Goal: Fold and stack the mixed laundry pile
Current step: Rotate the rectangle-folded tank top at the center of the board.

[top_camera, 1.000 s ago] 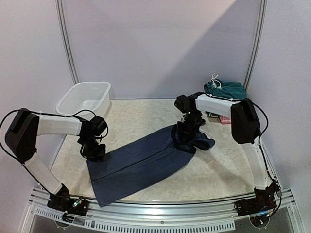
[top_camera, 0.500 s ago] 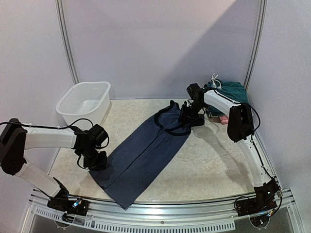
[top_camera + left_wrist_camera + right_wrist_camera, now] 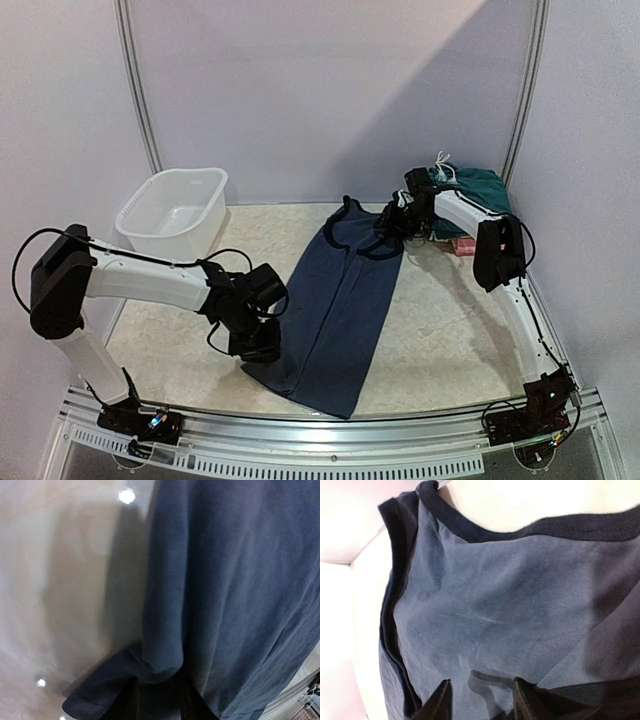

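A navy shirt (image 3: pixel 340 300) of the laundry pile lies stretched out on the table, neck end at the back and hem near the front edge. My left gripper (image 3: pixel 258 345) is down at its lower left edge. In the left wrist view that gripper (image 3: pixel 160 697) is part open at a bunched fold of the shirt (image 3: pixel 230 580). My right gripper (image 3: pixel 388 228) hovers at the shirt's back right shoulder. In its wrist view it (image 3: pixel 481 682) stands open over the cloth (image 3: pixel 495 595), a loose ridge between the fingers. Dark teal shorts (image 3: pixel 470 185) with a white drawstring lie folded at the back right.
A white plastic tub (image 3: pixel 175 210) stands at the back left. Something pink (image 3: pixel 462 246) lies under the shorts by the right arm. Metal frame posts (image 3: pixel 140 90) rise at the back, and a rail (image 3: pixel 320 425) runs along the front edge.
The left gripper dragged the shirt's lower edge right toward the centre. The right gripper carried the neck end to the back right, and its jaws have opened.
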{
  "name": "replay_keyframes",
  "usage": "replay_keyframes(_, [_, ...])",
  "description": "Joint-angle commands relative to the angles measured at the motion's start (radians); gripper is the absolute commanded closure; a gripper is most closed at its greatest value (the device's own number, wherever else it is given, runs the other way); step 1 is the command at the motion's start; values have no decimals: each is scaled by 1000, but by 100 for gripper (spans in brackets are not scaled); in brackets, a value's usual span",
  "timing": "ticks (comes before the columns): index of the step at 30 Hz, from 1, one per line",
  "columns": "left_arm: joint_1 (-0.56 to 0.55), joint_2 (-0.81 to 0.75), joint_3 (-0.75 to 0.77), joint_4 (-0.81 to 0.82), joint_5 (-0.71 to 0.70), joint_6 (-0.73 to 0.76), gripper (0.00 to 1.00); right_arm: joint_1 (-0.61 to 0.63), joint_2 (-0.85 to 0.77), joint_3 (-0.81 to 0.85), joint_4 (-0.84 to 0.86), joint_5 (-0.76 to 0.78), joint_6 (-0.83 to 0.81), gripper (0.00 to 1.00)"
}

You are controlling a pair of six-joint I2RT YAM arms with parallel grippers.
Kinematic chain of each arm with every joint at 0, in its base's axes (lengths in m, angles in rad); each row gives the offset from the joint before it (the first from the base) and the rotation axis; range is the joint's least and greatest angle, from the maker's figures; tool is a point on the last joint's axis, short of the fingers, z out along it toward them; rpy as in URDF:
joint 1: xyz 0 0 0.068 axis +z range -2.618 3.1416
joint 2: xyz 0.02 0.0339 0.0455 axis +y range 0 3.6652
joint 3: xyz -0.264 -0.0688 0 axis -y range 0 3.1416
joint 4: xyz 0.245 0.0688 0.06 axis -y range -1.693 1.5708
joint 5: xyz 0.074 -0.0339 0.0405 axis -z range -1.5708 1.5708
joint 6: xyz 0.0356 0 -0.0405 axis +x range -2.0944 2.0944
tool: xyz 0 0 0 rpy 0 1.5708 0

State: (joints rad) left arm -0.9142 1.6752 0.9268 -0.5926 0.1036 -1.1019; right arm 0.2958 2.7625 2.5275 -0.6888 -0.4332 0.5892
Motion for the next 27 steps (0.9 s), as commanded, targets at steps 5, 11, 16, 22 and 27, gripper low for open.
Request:
replay_keyframes(5, [-71,-182,77,-244,-150,9,62,23,-120,-35,-34,-23,-42,40])
replay_keyframes(11, [-50,-342,64,-356,-219,157,40,84,-324,-148,-157,92,-76,21])
replay_keyframes(16, [-4,-439,9,-403,-183,354,36,188,-602,-494,-210,268,-36,17])
replay_keyframes(22, [76,-566,-94,-360,-11,479,35,416,-976,-1010,-170,421,289,17])
replay_keyframes(27, [121,-552,-116,-353,10,467,37,718,-1160,-1257,-152,550,623,17])
